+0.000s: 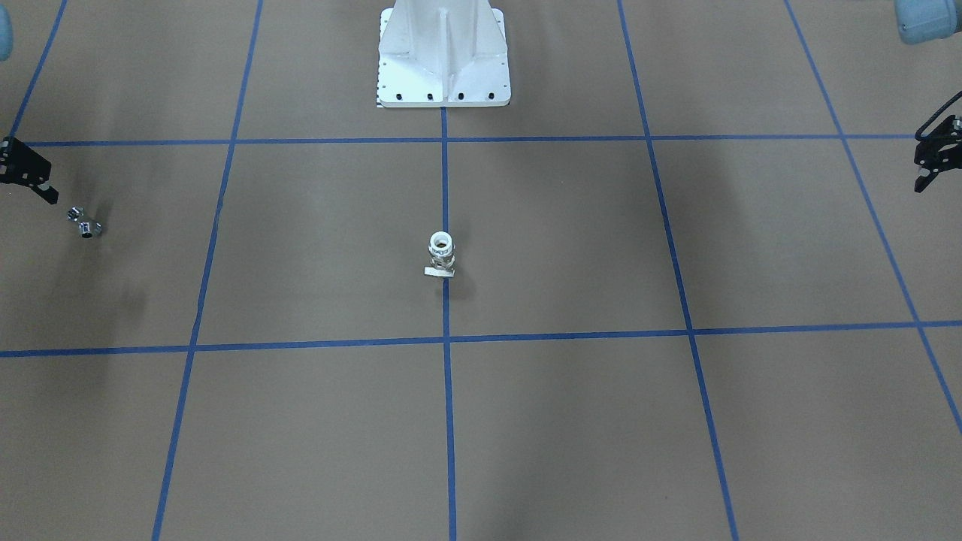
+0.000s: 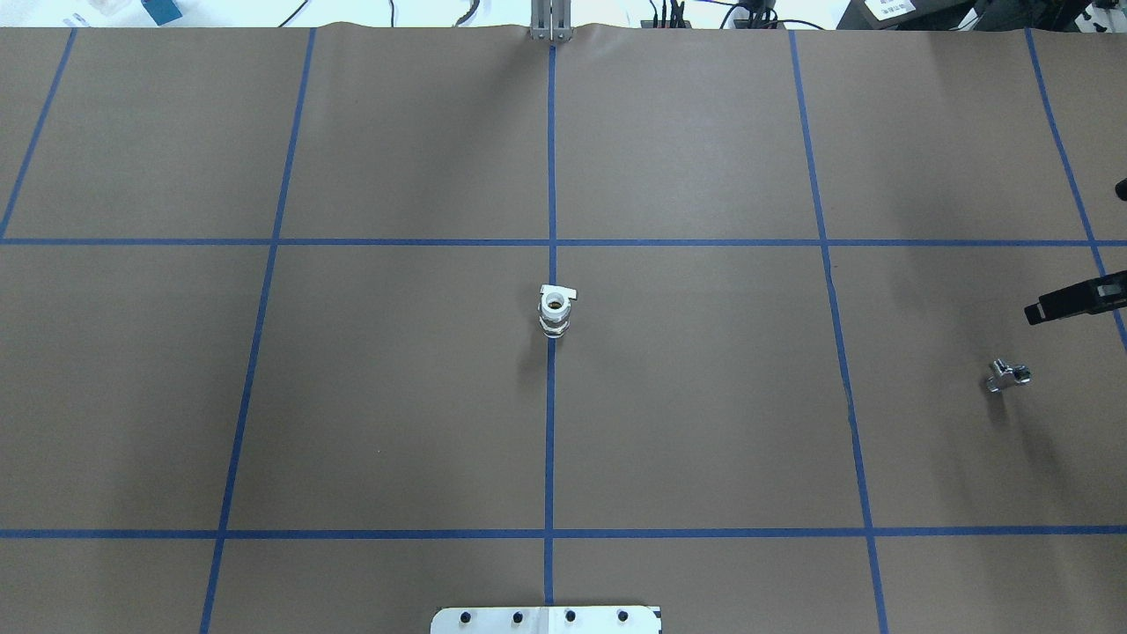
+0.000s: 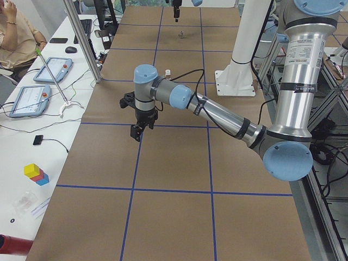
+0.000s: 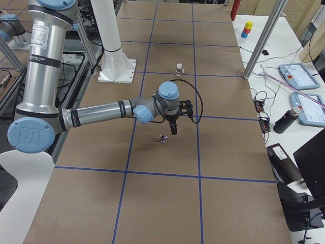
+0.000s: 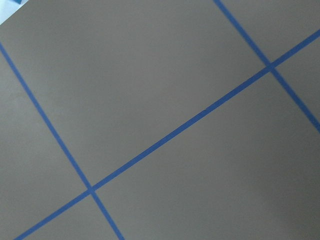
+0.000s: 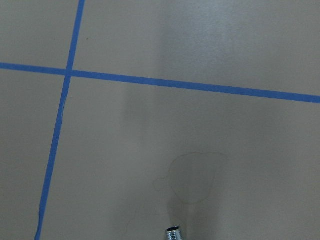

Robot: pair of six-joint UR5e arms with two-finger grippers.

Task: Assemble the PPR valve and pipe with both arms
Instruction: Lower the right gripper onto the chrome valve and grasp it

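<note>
Brown paper with blue tape lines covers the table. My right gripper hangs empty near the pipe, far on the right. It stands wide open, and the same for my left gripper. The pipe looks light, stiff and probably slippery, so I would take it across one straight leg. The PPR valve stands upright at the centre, and its metal middle seems the firmest hold.

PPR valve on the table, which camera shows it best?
The exterior front-facing view: the PPR valve stands centred, white ring, metal middle and tab all distinct. Overhead shows it similarly. Both side views show it tiny and far; the wrist views miss it.
</note>
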